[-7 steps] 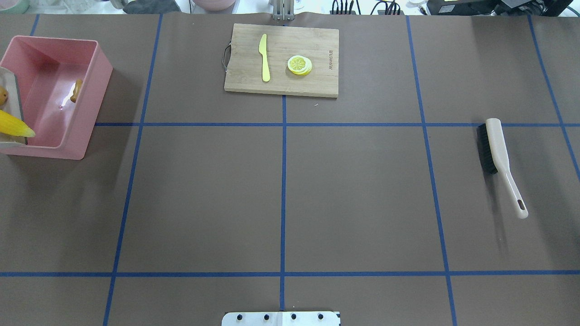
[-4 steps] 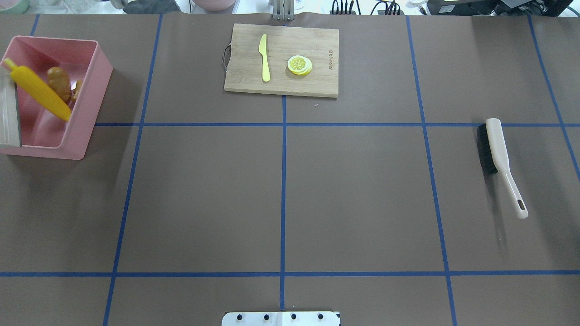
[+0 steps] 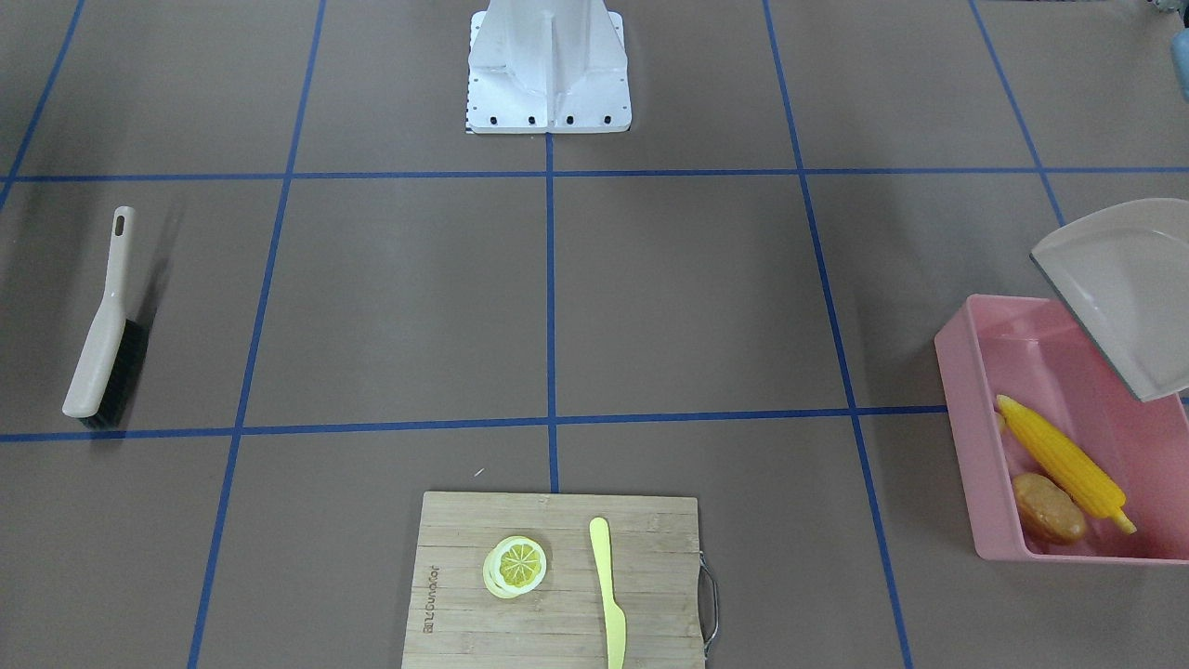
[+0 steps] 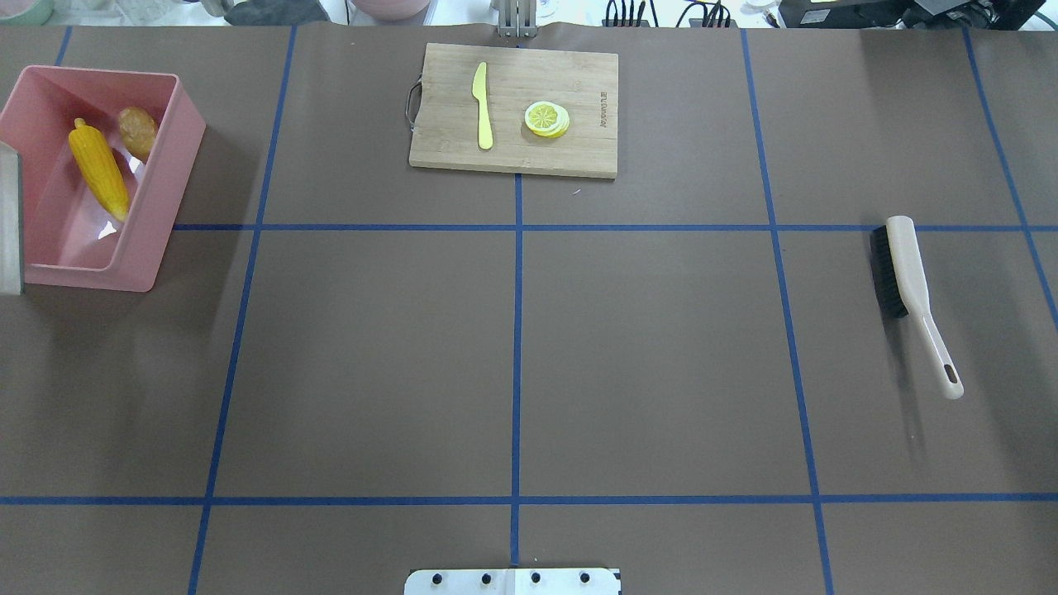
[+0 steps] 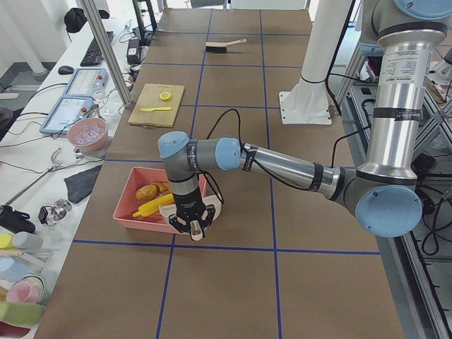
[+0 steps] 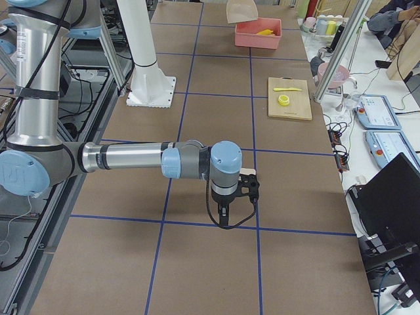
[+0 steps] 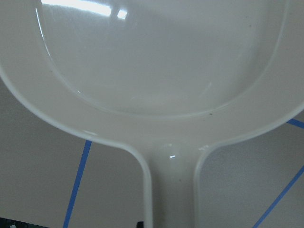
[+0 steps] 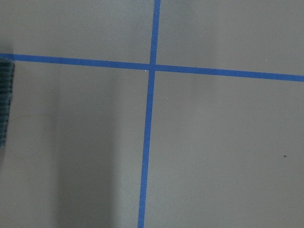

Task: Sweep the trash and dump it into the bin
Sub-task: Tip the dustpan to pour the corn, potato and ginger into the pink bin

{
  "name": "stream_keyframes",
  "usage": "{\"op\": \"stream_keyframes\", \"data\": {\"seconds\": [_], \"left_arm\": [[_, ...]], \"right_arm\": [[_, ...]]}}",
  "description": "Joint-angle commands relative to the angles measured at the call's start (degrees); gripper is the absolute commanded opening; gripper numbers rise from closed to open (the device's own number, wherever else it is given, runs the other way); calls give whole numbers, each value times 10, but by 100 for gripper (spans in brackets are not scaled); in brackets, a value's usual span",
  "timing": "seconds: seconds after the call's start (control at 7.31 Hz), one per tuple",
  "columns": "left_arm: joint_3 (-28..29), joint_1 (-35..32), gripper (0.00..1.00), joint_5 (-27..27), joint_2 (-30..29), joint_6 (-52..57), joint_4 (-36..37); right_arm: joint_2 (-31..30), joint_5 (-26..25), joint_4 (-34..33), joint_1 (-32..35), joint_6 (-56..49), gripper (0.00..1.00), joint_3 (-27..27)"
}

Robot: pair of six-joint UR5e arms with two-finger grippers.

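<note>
Exterior left: likely light, hard corn lies in the bin beside the left gripper; its grip cannot be told.

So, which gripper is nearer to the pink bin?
Left. The left gripper is beside the bin; the right gripper is far away, at the opposite end of the table.

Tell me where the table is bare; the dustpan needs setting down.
Bare: the wide middle between cutting board, brush and pink bin. Crowded: the bin, holding corn and potato, dustpan tilted over it.
</note>
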Motion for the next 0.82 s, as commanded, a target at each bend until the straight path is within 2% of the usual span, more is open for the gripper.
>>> {"op": "stream_keyframes", "data": {"seconds": [0.0,0.41,0.68], "left_arm": [[-14,-3,0,-1,6,14,8],[-24,-68,0,-25,-19,14,32],[-25,-83,0,-80,-40,-22,41]], "right_arm": [[-2,-1,0,1,-2,100,1],[-1,-1,0,1,-3,100,4],[-2,-2,0,1,-3,100,-1]]}}
